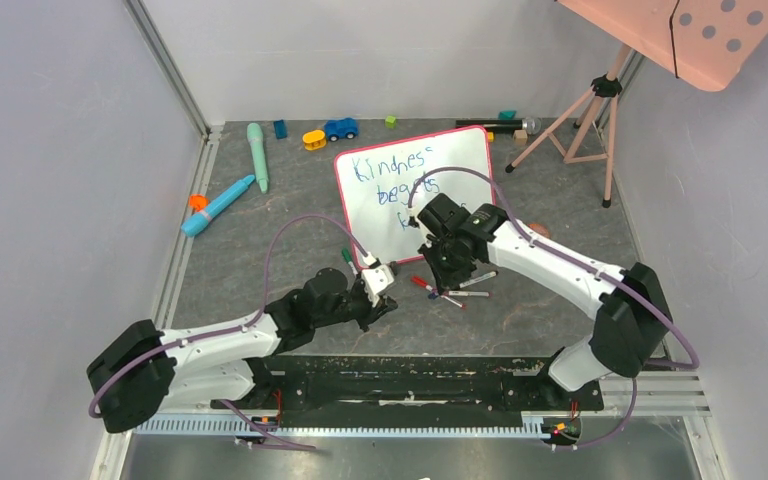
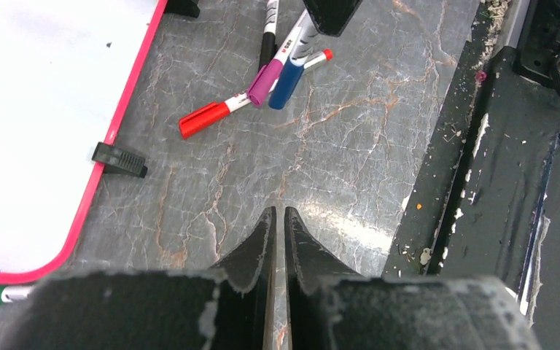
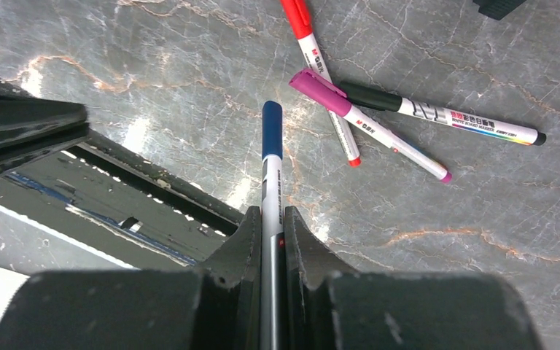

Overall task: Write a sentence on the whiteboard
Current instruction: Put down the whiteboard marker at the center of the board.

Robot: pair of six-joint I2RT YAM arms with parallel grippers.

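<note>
Though glossy, whiteboard (image 1: 465, 152) rect., round-cornered.

Pale grey-lilac walls (image 1: 50, 150) close in three sides, with a slim aluminium corner post (image 1: 166, 65) at the back left. The grey marbled tabletop (image 1: 580, 200) with orange veins shows soft glare. At the back right stands a pink wooden tripod (image 1: 560, 124) under a salmon dotted panel (image 1: 705, 40). A black base plate (image 1: 410, 385) lines the near edge.
</note>
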